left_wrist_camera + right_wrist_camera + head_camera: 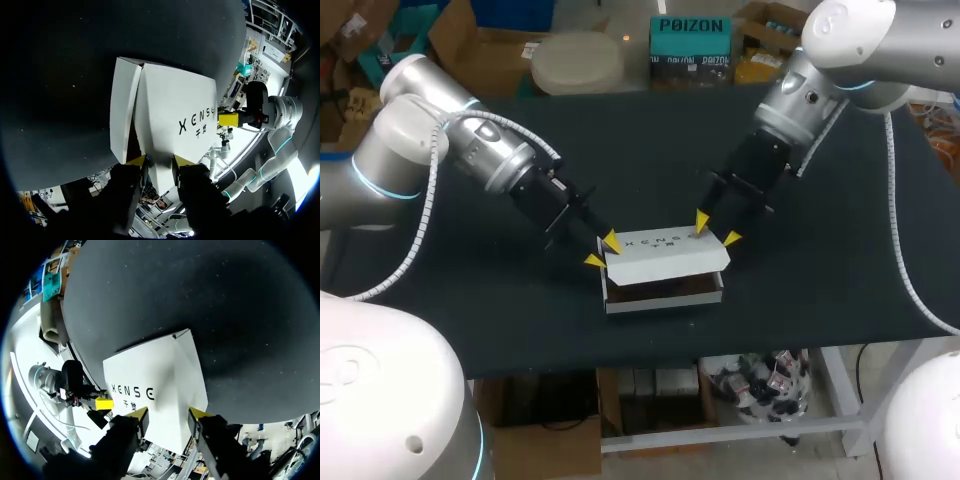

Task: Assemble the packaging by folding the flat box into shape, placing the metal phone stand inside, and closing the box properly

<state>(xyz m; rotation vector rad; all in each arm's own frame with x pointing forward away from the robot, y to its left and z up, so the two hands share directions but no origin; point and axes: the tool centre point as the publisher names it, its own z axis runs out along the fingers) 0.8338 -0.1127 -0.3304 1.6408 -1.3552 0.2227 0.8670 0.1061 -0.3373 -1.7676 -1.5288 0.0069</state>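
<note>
The white box (665, 255) sits mid-table with its printed lid tilted down over the base. A dark gap (660, 292) stays open along the front. No phone stand shows; the inside is hidden. My left gripper (603, 251) is at the lid's left end. In the left wrist view the lid (170, 115) runs in between the gripper's (159, 161) open fingers. My right gripper (716, 229) is at the lid's right end, and the lid (155, 385) likewise lies between that gripper's (169, 414) spread fingers. Each wrist view shows the other arm's yellow tip past the box.
The black tabletop (820, 300) lies bare around the box on all sides. A teal carton (690, 45) and a round pale tub (575, 62) stand at the far edge, well behind both arms.
</note>
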